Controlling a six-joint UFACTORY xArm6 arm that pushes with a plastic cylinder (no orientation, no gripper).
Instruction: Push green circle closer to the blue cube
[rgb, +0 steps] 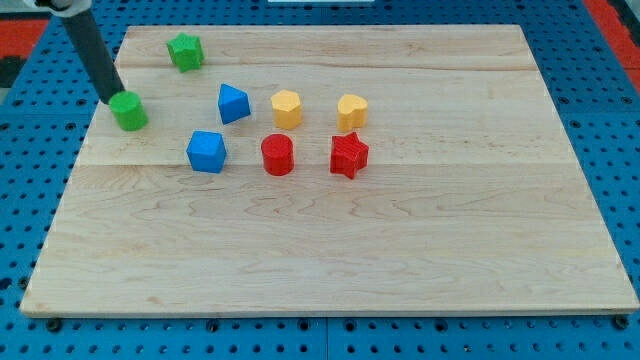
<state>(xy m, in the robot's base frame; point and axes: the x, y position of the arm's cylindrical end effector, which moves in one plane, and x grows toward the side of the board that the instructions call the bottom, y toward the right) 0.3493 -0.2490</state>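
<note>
The green circle lies near the board's left edge, toward the view's top. My tip touches its upper left side; the dark rod rises from there toward the view's top left. The blue cube sits to the right of and below the green circle, about a block's width of board between them. A second blue block, wedge-like, lies above and right of the cube.
A green star-like block lies near the top left. A yellow hexagon-like block and a yellow heart lie right of the blue blocks. A red cylinder and red star sit below them. The wooden board rests on a blue pegboard.
</note>
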